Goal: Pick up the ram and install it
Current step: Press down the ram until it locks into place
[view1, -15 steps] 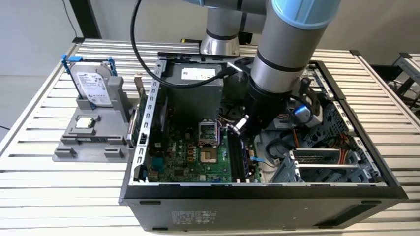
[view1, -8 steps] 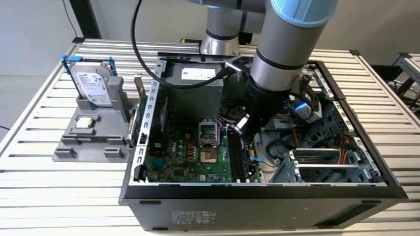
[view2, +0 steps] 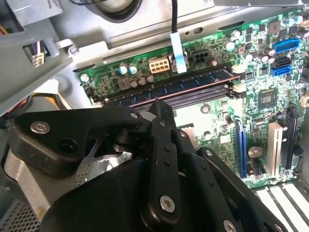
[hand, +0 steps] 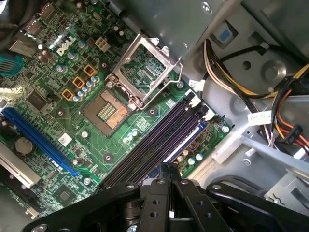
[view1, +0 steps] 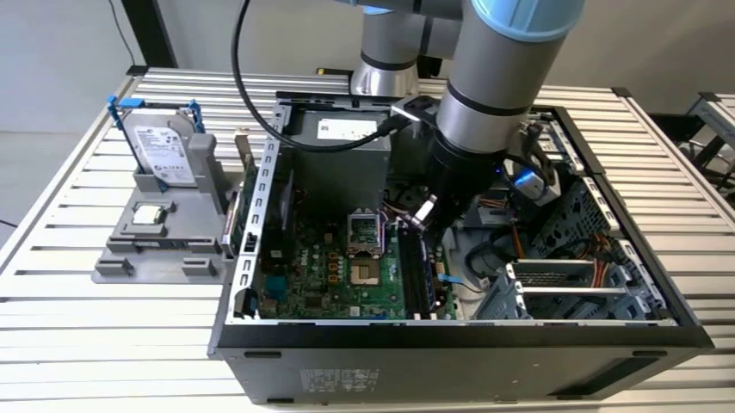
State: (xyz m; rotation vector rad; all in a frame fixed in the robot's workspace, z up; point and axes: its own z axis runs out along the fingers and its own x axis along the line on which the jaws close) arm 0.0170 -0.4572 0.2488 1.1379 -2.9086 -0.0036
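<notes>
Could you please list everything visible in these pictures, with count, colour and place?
Table: one, silver, slatted, under everything.
Computer case: one, black and grey, open, on the table.
Motherboard: one, green, inside the case.
Processor socket: one, its silver frame open, on the motherboard.
Memory slots: several, black, beside the socket.
Ram: one, blue-green, apparently in a slot.
Holder: one, grey, at the exterior view's left.
Hard drive: one, silver with a white label, upright in the holder.
Processor chip: one, silver, on the holder.
Arm: one, silver and light blue, reaching into the case.
Gripper: one, black, at the memory slots.
</notes>
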